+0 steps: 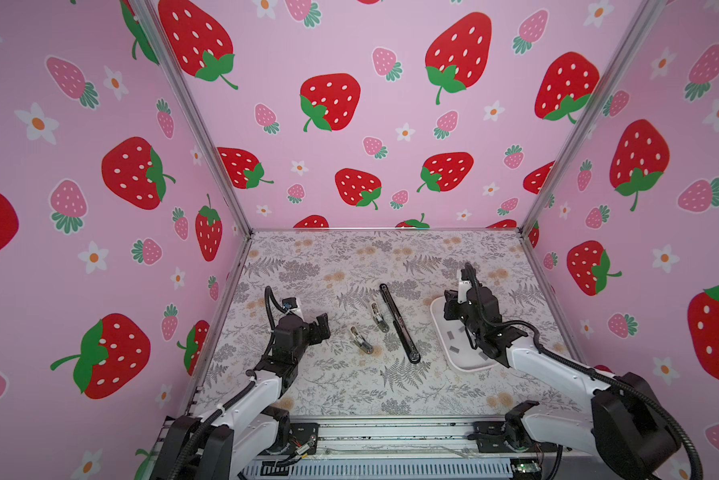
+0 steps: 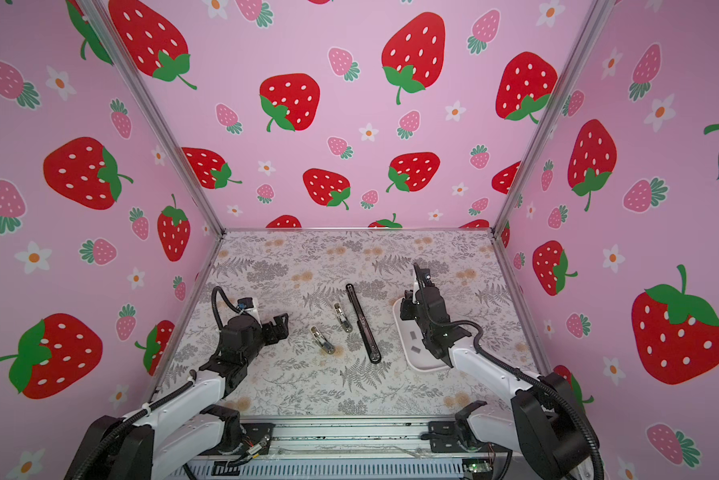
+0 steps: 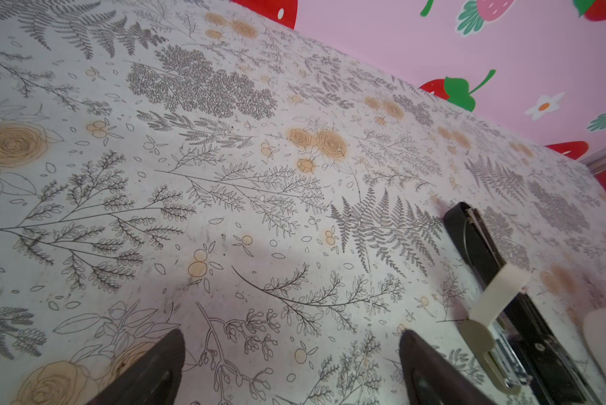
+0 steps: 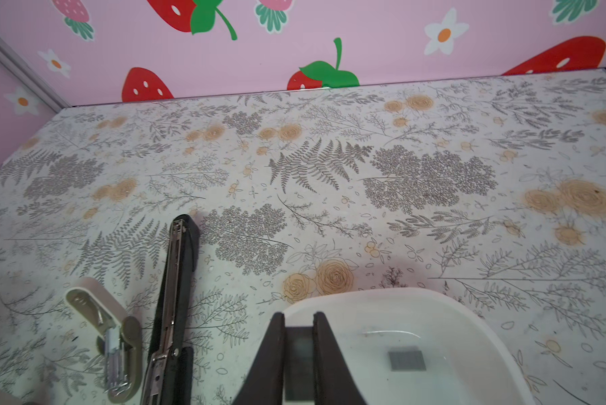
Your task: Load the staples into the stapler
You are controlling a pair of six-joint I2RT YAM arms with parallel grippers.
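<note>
Centrally, black stapler (image 1: 399,322) beside beige staplers (image 1: 362,341), tray (image 1: 443,332) of staples (image 1: 453,348)

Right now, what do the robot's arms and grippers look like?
Both arms look alike. The left arm and right arm have smooth white shells joined by chunky black joints. A ribbed black cable loops along each one. The left gripper and right gripper each have two flat, dark fingers that taper towards the tip.

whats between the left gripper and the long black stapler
The nearer small stapler and the farther small stapler lie there, seen in both top views.
</note>
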